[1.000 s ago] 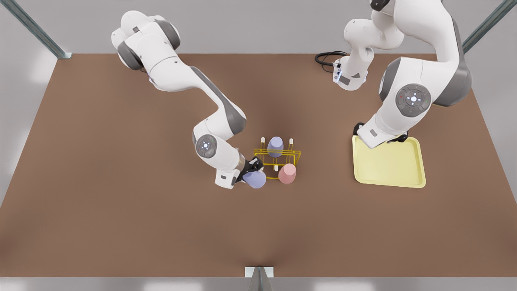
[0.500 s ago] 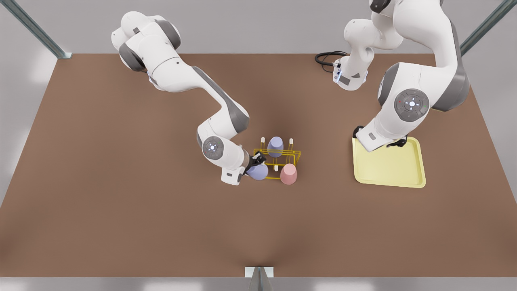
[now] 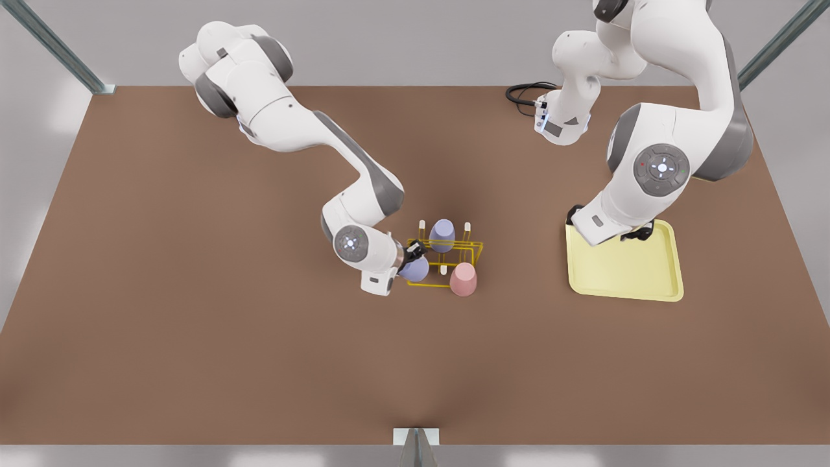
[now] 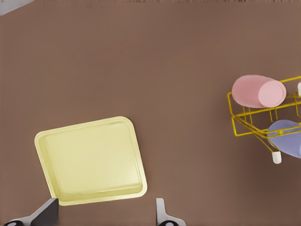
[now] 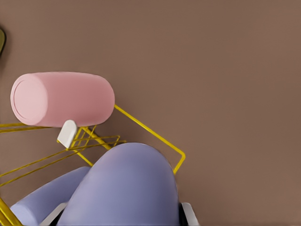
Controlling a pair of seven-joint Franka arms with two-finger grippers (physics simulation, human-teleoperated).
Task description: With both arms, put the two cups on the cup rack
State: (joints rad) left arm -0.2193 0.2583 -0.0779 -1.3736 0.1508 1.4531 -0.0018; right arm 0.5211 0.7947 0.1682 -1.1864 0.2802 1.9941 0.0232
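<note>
Moved: right gripper (image 3: 411,254) has carried its lavender cup (image 3: 415,268) in from just outside the cup rack (image 3: 447,253) to the rack's near corner at the front view's left.
Right gripper state: clamped on that lavender cup, fingers (image 5: 188,213) pressed to its sides.
Done: pink cup (image 3: 463,279) sits on a peg; second lavender cup (image 3: 442,235) sits on a far peg.
Left: I judge the held cup still needs seating and releasing.
Left gripper: hangs over the yellow tray (image 3: 626,266), fingers (image 4: 160,214) apart, empty, waiting.
Right wrist view adds: a bare peg tip (image 5: 67,133) beside the pink cup.
Left wrist view adds: tray lying bare.
</note>
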